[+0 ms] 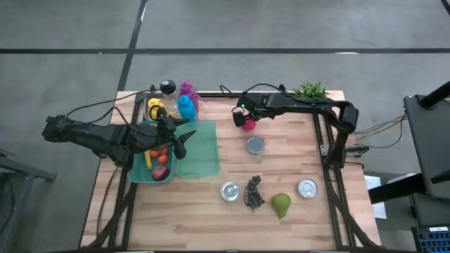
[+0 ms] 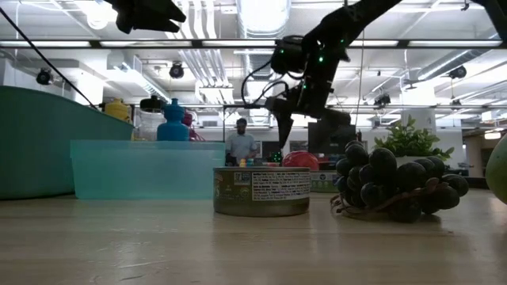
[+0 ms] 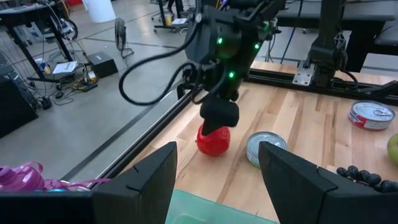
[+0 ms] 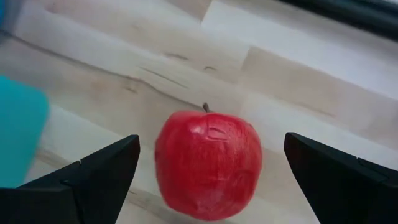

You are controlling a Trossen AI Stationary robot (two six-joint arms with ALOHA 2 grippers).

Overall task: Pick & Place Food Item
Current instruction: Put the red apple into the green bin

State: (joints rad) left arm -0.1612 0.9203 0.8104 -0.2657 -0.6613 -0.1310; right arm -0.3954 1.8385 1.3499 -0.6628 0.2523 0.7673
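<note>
A: Where does the apple lie, and what room surrounds it?

B: It sits upright on bare wood in the far half of the desk, near the back edge. A tin can stands nearest, on the near side but apart. The green lid lies flat toward the left arm, its edge not touching the apple. Bottles crowd the far left corner; a small plant marks the far right corner.

A: And the right arm?

B: It reaches from the right side along the back edge, wrist bent downward. The right gripper hangs directly over the apple, its fingers spread wide on either side with clear gaps, touching nothing.

A: The left arm?

B: The left gripper hovers over the green tub of fruit at the desk's left side, fingers parted and empty.

A: The near half?

B: Grapes, a pear and two more cans sit there, well apart from the apple.
</note>
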